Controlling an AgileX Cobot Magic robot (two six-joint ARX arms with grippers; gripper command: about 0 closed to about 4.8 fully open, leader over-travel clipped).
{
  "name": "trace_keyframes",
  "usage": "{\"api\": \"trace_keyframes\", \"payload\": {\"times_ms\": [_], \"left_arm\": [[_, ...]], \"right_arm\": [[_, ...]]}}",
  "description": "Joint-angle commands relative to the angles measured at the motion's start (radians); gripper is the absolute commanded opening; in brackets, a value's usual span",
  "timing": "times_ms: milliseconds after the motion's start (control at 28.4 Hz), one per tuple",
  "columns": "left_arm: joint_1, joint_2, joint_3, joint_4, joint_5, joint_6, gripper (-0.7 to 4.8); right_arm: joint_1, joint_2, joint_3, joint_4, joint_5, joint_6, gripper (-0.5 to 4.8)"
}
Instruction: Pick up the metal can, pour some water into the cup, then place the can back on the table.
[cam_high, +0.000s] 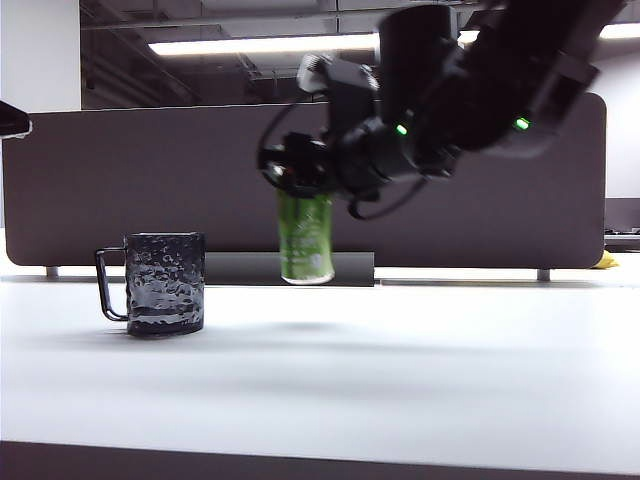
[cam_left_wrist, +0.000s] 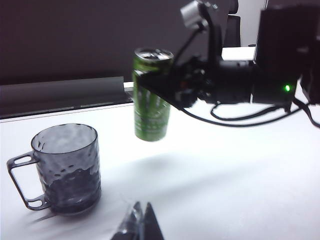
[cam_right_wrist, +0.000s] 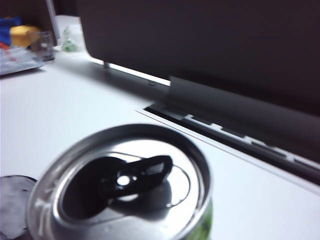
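Dimpled dark cup (cam_high: 165, 283) sits beside dented green metal can (cam_high: 305, 238), clamped by right end effector (cam_high: 300, 178); left end effector (cam_left_wrist: 140, 222) together.

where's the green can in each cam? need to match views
Exterior view: metal can in mid-frame, off the table, held at its top by the right gripper, right of the cup.
Left wrist view: can upper middle, airborne.
Right wrist view: only its open top, close up.
Shared landmark: the dark divider panel.

The right gripper (cam_high: 300, 175) blurs over the metal can (cam_high: 305, 240) top; the left gripper (cam_left_wrist: 139, 225) is cut off.
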Motion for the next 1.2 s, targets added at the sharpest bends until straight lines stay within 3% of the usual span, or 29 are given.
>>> {"api": "trace_keyframes", "payload": {"times_ms": [35,387,563,950,1196], "left_arm": [[0.0,0.001,0.001,0.013,0.0,-0.003,-0.05],[0.014,0.001,0.001,0.013,0.002,-0.003,-0.05],[0.094,0.001,0.001,0.013,0.003,-0.003,-0.05],[0.371,0.001,0.001,0.013,-0.001,-0.003,-0.05],[0.386,0.001,0.001,0.013,0.0,-0.003,-0.05]], "right_arm": [[0.024,-0.012,0.066,-0.057,-0.002,-0.089,1.83],[0.052,-0.011,0.188,-0.188,-0.006,-0.19,1.83],[0.053,-0.011,0.195,-0.197,-0.027,-0.21,1.83],[0.072,-0.009,0.2,-0.203,-0.028,-0.3,1.84],[0.071,-0.007,0.222,-0.209,-0.07,-0.322,1.84]]}}
